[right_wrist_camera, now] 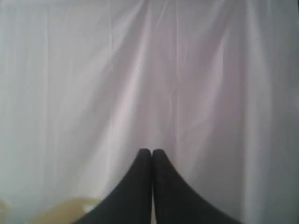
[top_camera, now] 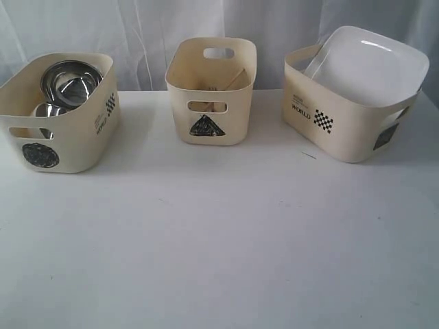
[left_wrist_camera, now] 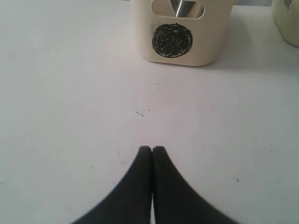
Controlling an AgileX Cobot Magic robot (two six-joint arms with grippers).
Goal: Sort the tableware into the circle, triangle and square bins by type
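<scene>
The circle bin [top_camera: 58, 113] at the left holds a steel bowl [top_camera: 70, 83] and a steel mug [top_camera: 46, 110]. In the middle, the triangle bin [top_camera: 210, 89] has wooden chopsticks [top_camera: 236, 77] inside; other cutlery is hidden. A large white squarish plate [top_camera: 367, 65] leans in the square bin [top_camera: 350, 103] at the right. The white bowl is out of view. Neither arm shows in the exterior view. My left gripper [left_wrist_camera: 152, 148] is shut and empty above the table, facing the circle bin [left_wrist_camera: 180, 35]. Shut and empty too, my right gripper [right_wrist_camera: 152, 150] faces the curtain.
The white table [top_camera: 219, 240] spreads in front of the three bins. A white curtain [right_wrist_camera: 149, 70] hangs behind them. A cream bin edge [left_wrist_camera: 287, 21] shows at the side of the left wrist view, and a blurred cream shape [right_wrist_camera: 65, 212] shows beside the right fingers.
</scene>
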